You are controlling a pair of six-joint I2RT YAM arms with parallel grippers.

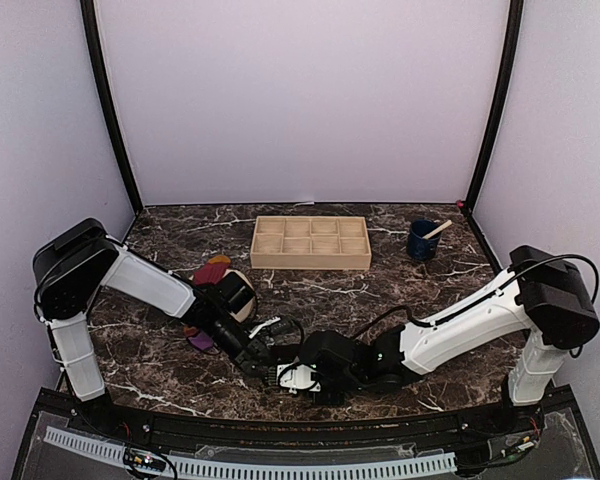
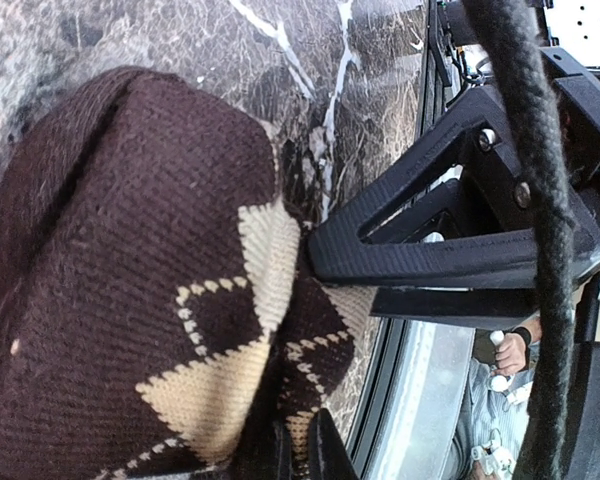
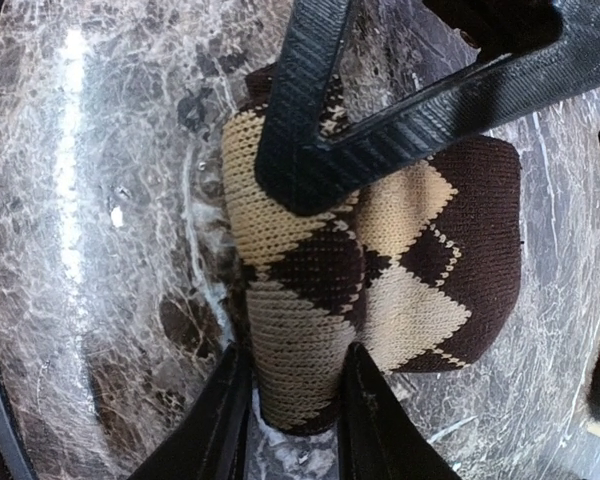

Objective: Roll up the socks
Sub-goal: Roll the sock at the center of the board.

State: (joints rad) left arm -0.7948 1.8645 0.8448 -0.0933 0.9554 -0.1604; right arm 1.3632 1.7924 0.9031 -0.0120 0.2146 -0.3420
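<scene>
I count two socks: argyle sock at the table's near edge, pinched by left gripper with right gripper closing around it; purple sock nearer the left edge.

My left gripper and right gripper are crowding each other over the argyle sock at the near edge, leaving no passage between them. My left arm is lying across the plate, barring it from the front. The wooden tray and blue cup are standing well apart at the far side, leaving bare table open mid-field.
</scene>
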